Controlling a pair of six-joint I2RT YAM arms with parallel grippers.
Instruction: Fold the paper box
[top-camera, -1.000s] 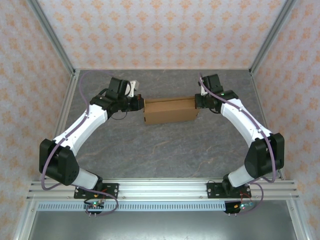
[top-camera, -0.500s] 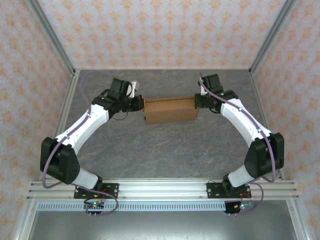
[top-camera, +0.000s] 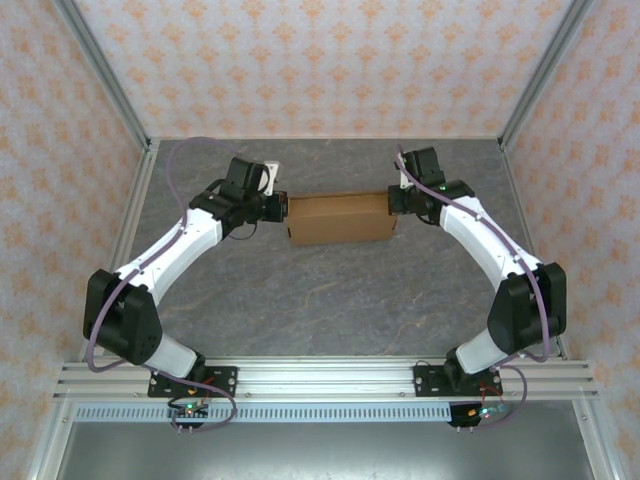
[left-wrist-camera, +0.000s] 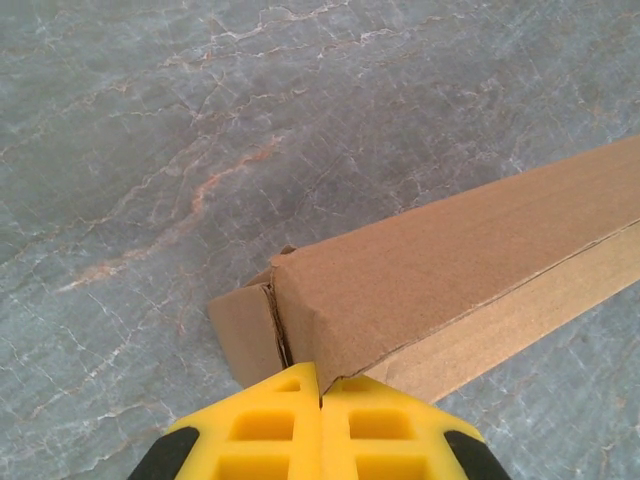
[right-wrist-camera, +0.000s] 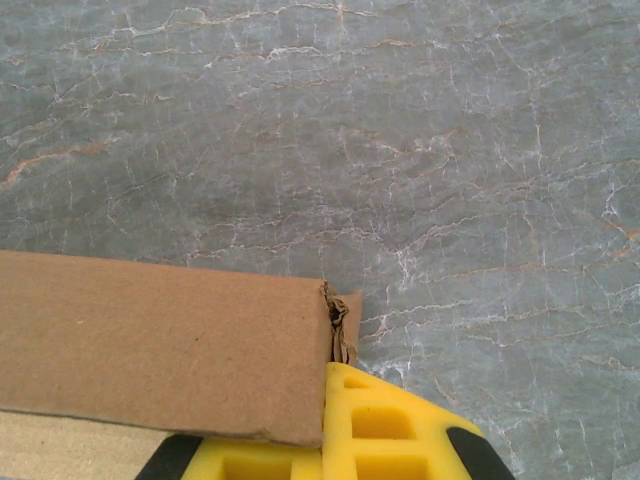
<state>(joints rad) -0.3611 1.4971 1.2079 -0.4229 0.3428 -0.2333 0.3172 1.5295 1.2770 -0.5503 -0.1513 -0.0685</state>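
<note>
The paper box (top-camera: 340, 219) is a closed brown cardboard block lying flat at the table's middle back, long side running left to right. My left gripper (top-camera: 281, 208) is shut, its yellow tips against the box's left end. In the left wrist view the shut gripper (left-wrist-camera: 320, 376) touches the corner where a side flap (left-wrist-camera: 243, 330) stands slightly out from the paper box (left-wrist-camera: 450, 265). My right gripper (top-camera: 393, 203) is shut against the right end. In the right wrist view the paper box (right-wrist-camera: 150, 340) overlaps one finger of that gripper (right-wrist-camera: 328, 388), beside a crumpled flap edge (right-wrist-camera: 340, 322).
The grey marbled table (top-camera: 330, 300) is fenced by metal posts (top-camera: 105, 80) and patterned walls on three sides. An aluminium rail (top-camera: 320, 378) with both arm bases runs along the near edge. Open tabletop lies in front of and behind the box.
The box has slid slightly toward the back wall between the two shut grippers. The left arm's elbow and wrist shifted a little the same way; the right arm barely moved.
</note>
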